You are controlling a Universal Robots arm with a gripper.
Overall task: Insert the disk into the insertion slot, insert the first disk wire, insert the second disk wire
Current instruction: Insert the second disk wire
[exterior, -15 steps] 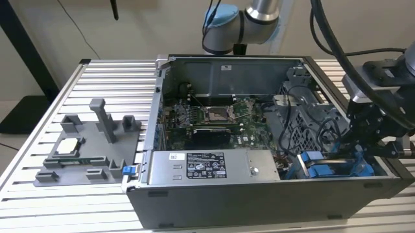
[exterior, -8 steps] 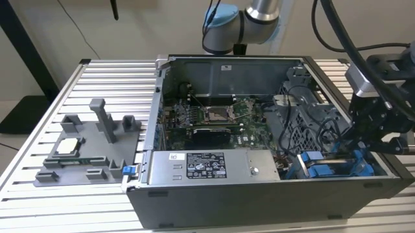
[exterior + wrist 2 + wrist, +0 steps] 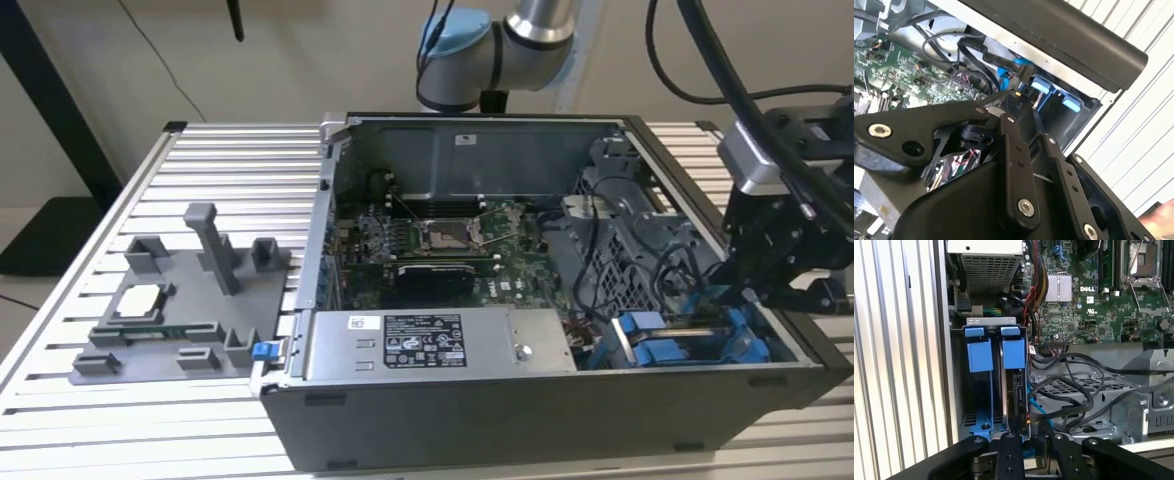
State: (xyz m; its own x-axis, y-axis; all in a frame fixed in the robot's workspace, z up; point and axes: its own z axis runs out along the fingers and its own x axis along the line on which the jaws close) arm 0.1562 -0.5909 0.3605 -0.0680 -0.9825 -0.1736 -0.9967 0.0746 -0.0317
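Exterior view: the hand (image 3: pixel 742 292) hangs over the insertion slot (image 3: pixel 674 350), a grey bay with blue rails, in one open computer case (image 3: pixel 534 420). Second wrist view: I cannot tell if the hand is spread or pinching. First wrist view: one dark-edged disk (image 3: pixel 1016 390) stands in the insertion slot, by two blue tabs (image 3: pixel 1014 354).

One computer case (image 3: pixel 534 425), one grey fixture (image 3: pixel 200 305), one insertion slot (image 3: pixel 991 320) with two blue tabs (image 3: pixel 979 355).

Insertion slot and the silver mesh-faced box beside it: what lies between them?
In the first wrist view, a bunch of black, red and yellow wires fills the gap between insertion slot and silver box.
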